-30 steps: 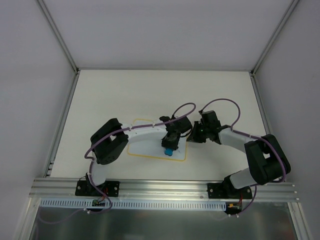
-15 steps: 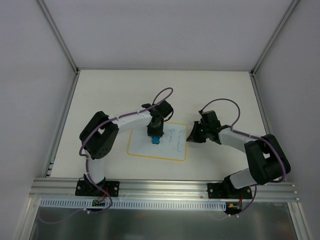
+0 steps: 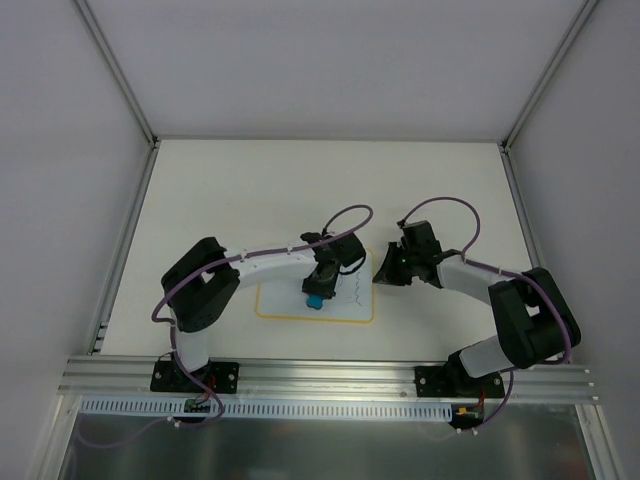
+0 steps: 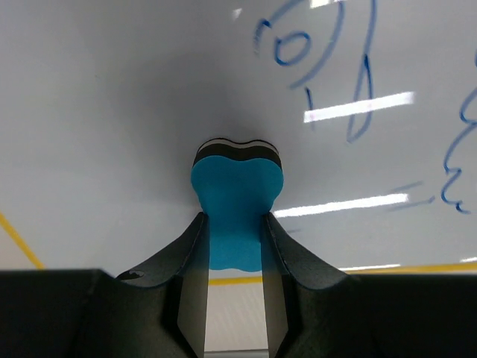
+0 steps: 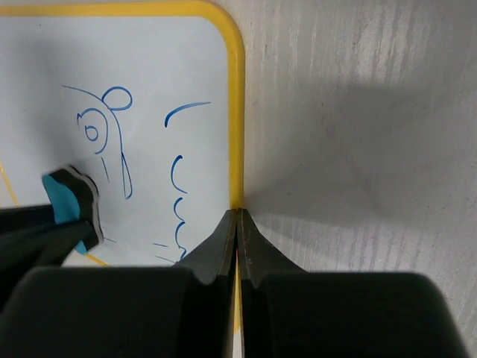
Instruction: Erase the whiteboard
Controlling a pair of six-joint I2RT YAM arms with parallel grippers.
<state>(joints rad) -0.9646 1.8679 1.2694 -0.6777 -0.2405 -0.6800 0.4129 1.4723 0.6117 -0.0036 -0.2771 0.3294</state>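
A small, flat, rectangular whiteboard [image 3: 285,300] with a glossy white face lies flat on the pale table [image 3: 250,190], toward its near edge and about midway across. A thin yellow border [image 5: 235,112] runs round it, curving at the rounded corners. Blue marker doodles [image 5: 104,134] sit on its right part (a looped figure with a small circle inside, a short arc, a wavy squiggle beside the right edge). The left part shows bare white, and bright streaks of light are reflected near the doodles.
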